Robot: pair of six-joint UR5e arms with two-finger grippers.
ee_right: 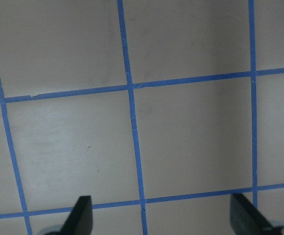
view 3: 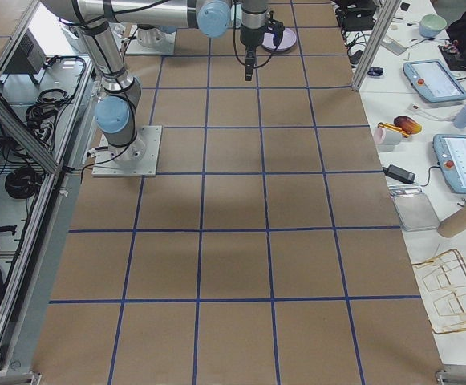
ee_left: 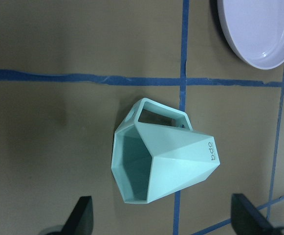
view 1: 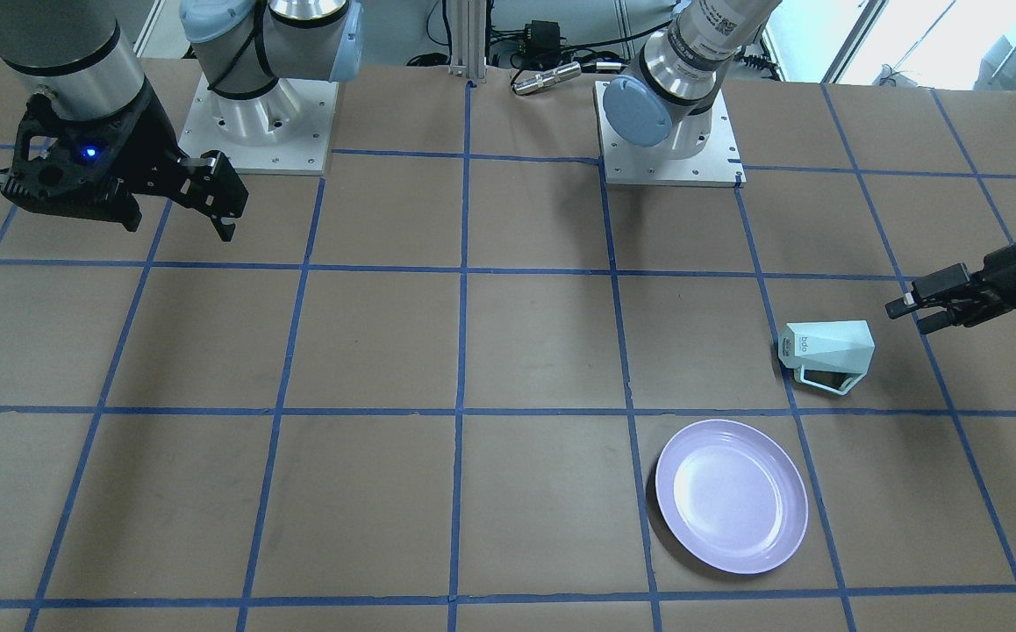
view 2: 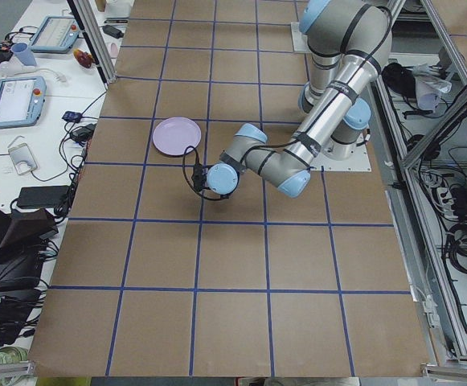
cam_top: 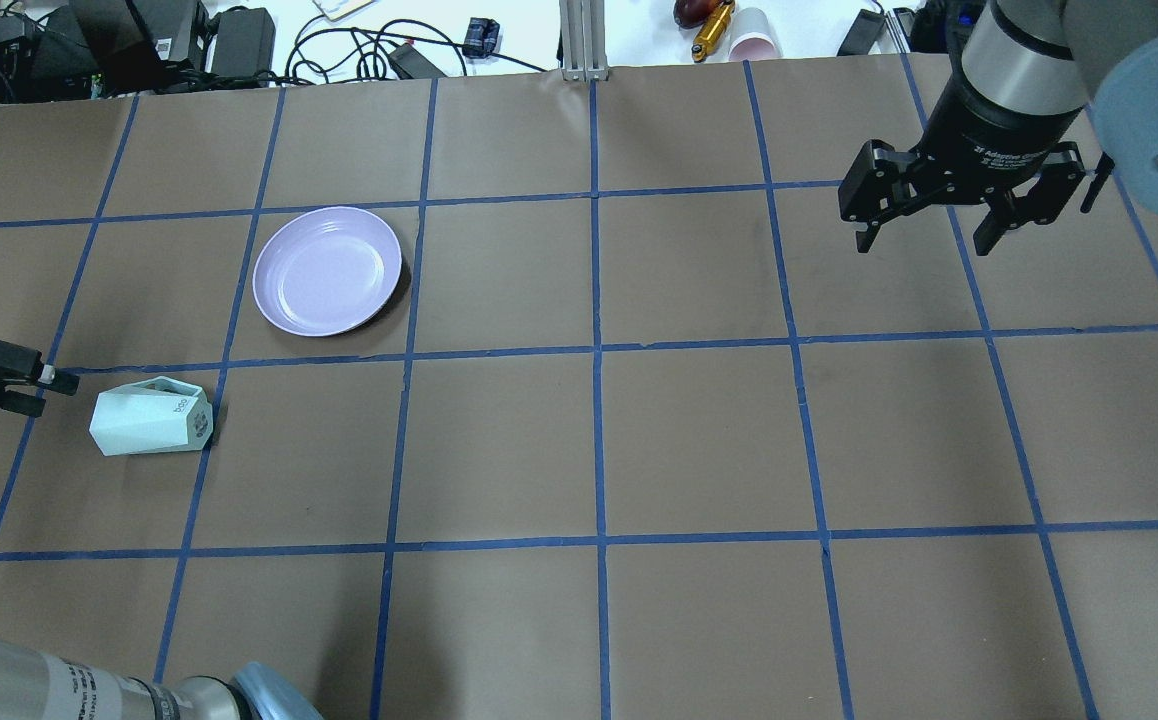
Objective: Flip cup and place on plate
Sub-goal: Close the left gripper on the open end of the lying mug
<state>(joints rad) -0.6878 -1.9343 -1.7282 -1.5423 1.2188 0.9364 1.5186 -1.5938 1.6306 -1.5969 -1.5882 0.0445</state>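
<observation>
On the brown paper-covered table [cam_top: 699, 440], ruled into squares by blue tape, a small, pale mint-green, faceted cup [cam_top: 151, 418] is shown lying on its side. Its matt walls are broken into flat angular planes. A hexagonal rim and a deeper teal interior are revealed in the left wrist view, and the angular open handle [ee_left: 159, 113] is turned sideways, toward the plate's side. The round, shallow, pale lavender plate [cam_top: 327, 270], glossy and raised at the rim, is set at about 2 o'clock of the cup in the overhead view, apart from it. The left gripper [view 1: 905, 318] is held at 9 o'clock of the cup in that view, near the mouth without touching. Its black fingers are spread wide and nothing is held. The right gripper [cam_top: 924, 243] is likewise spread and empty, well apart at the table's 2 o'clock.

The left gripper is cut off by the overhead frame's edge. In the exterior left view the cup is hidden behind the near arm. The dark lettering near the base is too small to be read with certainty. The plate is cropped by the corner of the left wrist view.
</observation>
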